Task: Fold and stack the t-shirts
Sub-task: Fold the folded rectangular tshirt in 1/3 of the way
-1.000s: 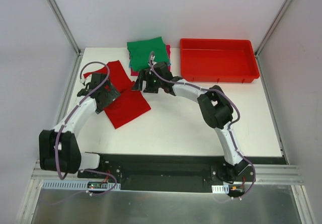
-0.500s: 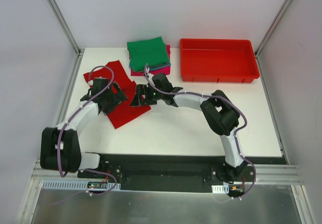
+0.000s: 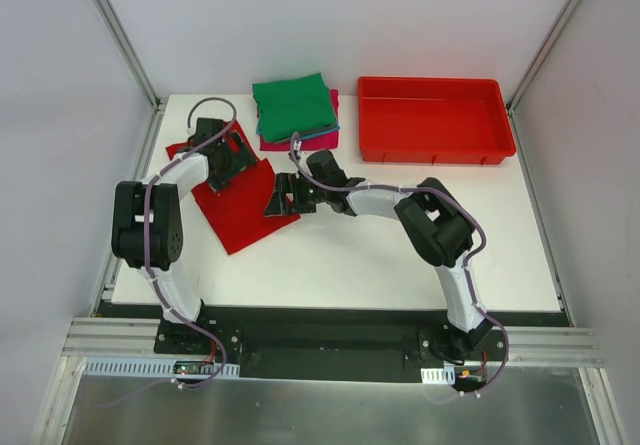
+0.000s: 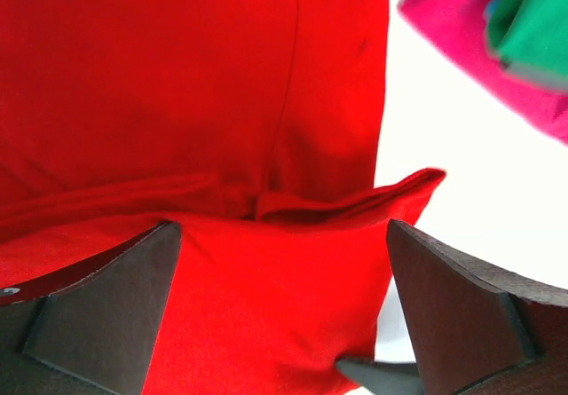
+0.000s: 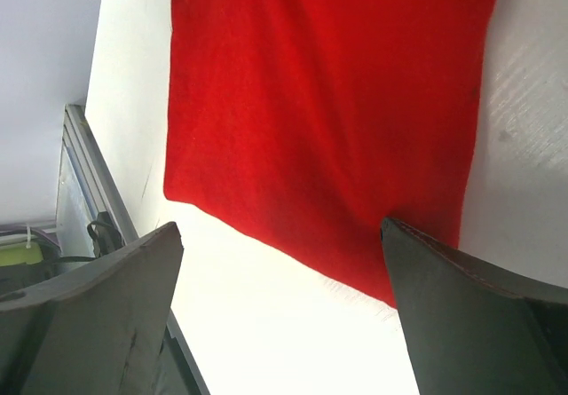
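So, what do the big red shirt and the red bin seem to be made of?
Red shirt: soft matte cloth, probably knit; it creases and folds over itself. Red bin: likely rigid plastic, slightly glossy; straight walls, even rim.

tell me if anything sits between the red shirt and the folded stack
Nothing visible: only bare table lies between the red t-shirt and the stack. The red bin stands to the stack's right.

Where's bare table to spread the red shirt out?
Widest free patch: table at the near edge, between left arm and right arm. Smaller strip: between bin, right arm and right edge. Far left is crowded: red shirt, stack, left gripper, right gripper.
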Tool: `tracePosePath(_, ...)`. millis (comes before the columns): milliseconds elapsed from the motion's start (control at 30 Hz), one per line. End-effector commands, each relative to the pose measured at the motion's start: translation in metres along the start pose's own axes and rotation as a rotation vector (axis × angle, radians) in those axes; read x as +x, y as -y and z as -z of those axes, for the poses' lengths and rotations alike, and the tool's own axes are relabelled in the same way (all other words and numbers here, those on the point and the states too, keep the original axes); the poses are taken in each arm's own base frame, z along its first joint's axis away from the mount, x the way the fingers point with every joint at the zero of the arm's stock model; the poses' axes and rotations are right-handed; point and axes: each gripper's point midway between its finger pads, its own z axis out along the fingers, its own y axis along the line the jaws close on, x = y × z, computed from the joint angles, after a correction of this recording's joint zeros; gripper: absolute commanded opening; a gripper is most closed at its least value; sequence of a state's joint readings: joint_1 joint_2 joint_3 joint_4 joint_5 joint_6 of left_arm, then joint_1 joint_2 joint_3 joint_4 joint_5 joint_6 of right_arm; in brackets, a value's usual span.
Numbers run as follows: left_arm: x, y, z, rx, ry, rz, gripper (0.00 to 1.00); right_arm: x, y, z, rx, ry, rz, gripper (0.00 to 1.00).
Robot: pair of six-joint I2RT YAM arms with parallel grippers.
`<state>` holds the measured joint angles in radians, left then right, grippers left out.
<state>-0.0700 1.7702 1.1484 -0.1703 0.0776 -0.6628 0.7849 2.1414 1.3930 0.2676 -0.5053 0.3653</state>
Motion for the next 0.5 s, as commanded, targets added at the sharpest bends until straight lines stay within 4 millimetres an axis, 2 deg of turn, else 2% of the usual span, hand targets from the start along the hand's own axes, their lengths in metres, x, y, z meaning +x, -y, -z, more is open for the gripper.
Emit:
tracePosePath(0, -0.051, 0.006, -0.008, -0.027, 0.110, -0.027, 0.99, 0.004, 0.003, -0.003, -0.026, -0.002, 0.001, 0.96)
tracePosePath(100, -0.051, 0.011, -0.023, -0.010, 0.072, -0.036, 0.99, 0.008, 0.009, -0.006, -0.018, -0.013, -0.018, 0.96)
tracePosePath(233, -0.034, 0.002, -0.038, -0.024, 0.011, -0.020, 0.99, 0.012, 0.011, -0.007, -0.016, -0.023, -0.030, 0.96)
tracePosePath(367, -0.019, -0.005, -0.042, -0.034, -0.030, 0.001, 0.99, 0.023, 0.014, -0.005, -0.007, -0.050, -0.054, 0.96)
tracePosePath(467, -0.006, -0.007, -0.035, -0.024, -0.060, 0.017, 0.99, 0.034, 0.015, 0.001, 0.012, -0.056, -0.059, 0.96)
